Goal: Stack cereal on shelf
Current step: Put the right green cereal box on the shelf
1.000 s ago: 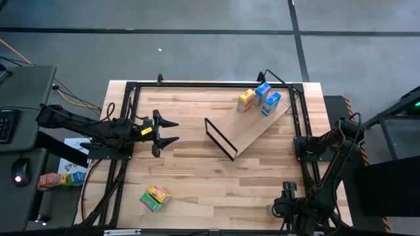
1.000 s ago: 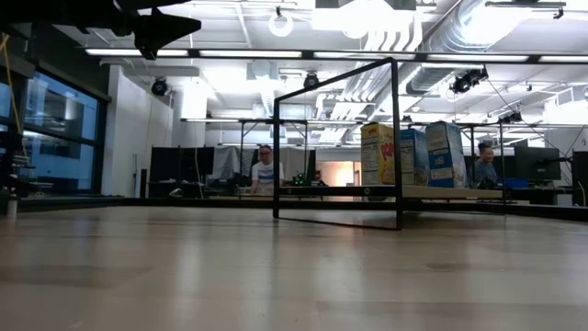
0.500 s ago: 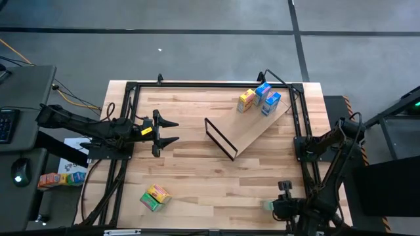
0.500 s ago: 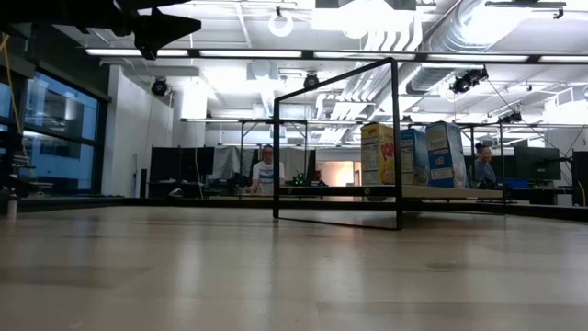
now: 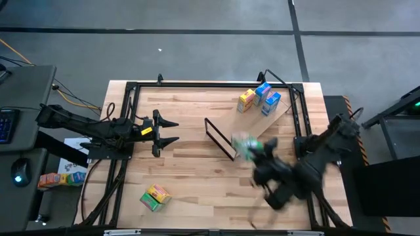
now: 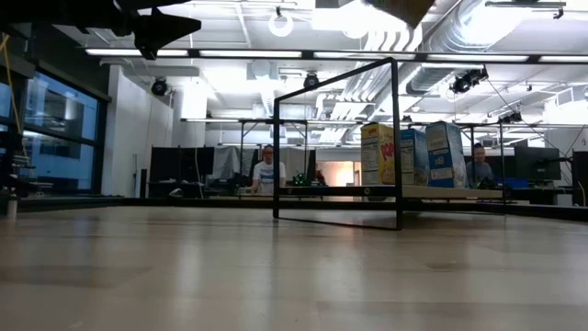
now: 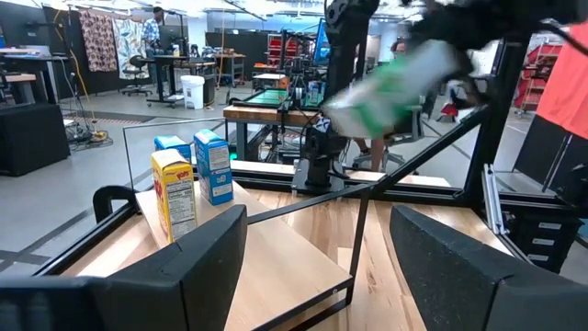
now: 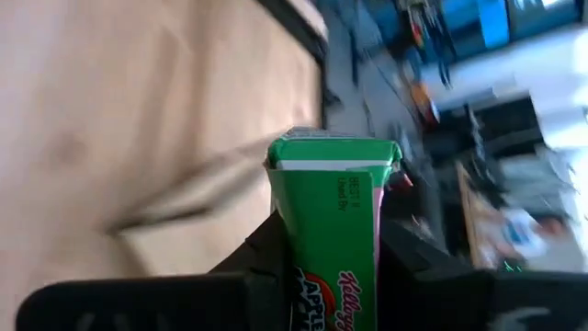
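Note:
The shelf (image 5: 262, 128), a light-wood board with a black frame (image 5: 220, 139) at one end, lies aslant at the table's far right. On it stand three cereal boxes: a yellow one (image 5: 246, 99) and two blue ones (image 5: 262, 91) (image 5: 271, 103), seen too in the left wrist view (image 7: 175, 195) (image 7: 213, 165). My right gripper (image 5: 252, 152) is shut on a green cereal box (image 8: 333, 230), up in the air over the shelf's frame end. Green and yellow boxes (image 5: 155, 196) lie at the near left. My left gripper (image 5: 169, 131) waits open at the left. My right gripper pinches the green box between its two fingers (image 8: 265, 253), one on each long side (image 8: 292, 267). The box's end (image 8: 333, 152) sticks out forward past the fingers. The box is lifted clear of table and shelf and shows blurred in the high view (image 5: 244, 145).
Black rails (image 5: 210, 85) run along the table's far, left and right edges. More small boxes (image 5: 59, 178) lie off the table to the left. People sit at desks in the room behind (image 6: 266, 170). Bare tabletop lies between the shelf and the near-left boxes.
My right gripper has risen from the table's near right corner with the green box and swung toward the shelf, rolling as it went. The box, down at the table a second ago, is now lifted clear over the shelf's frame end.

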